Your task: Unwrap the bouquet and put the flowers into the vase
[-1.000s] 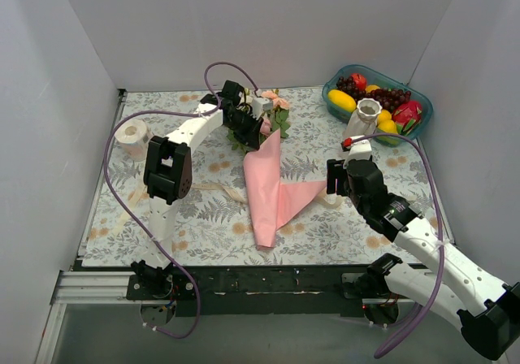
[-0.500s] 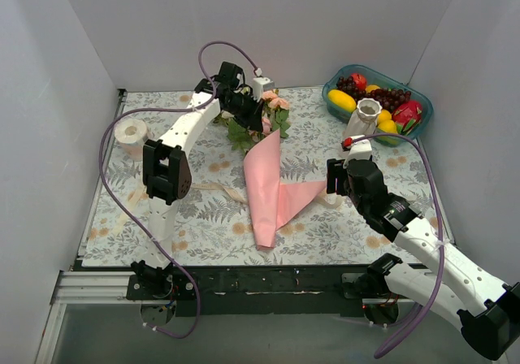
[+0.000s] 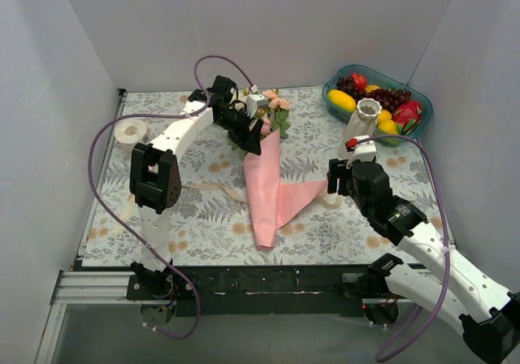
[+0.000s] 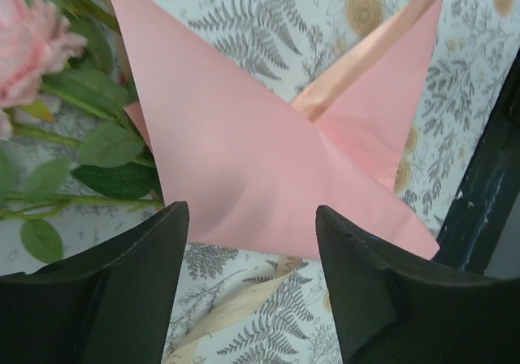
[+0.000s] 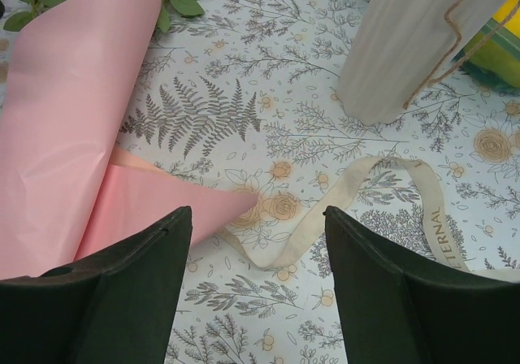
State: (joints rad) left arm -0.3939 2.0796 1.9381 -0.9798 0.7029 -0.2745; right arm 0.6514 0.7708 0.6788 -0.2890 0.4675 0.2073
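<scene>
Left jaws open, empty, over pink paper [image 4: 268,136]; flowers [image 3: 275,110] at its far end on tabletop [image 3: 195,210]. Right jaws open above ribbon [image 5: 357,210]. Vase [image 3: 363,120] upright beside fruit bowl [image 3: 326,94].

Bright, even overhead light, shadows soft.
Top view crisp, arms casting only faint shade on the bench [image 3: 203,210]. Left wrist view runs soft, pink paper [image 4: 244,136] a touch blurred, left tool [image 4: 252,214] flat black; right wrist sharper, ribbon [image 5: 439,226] lettering readable.
</scene>
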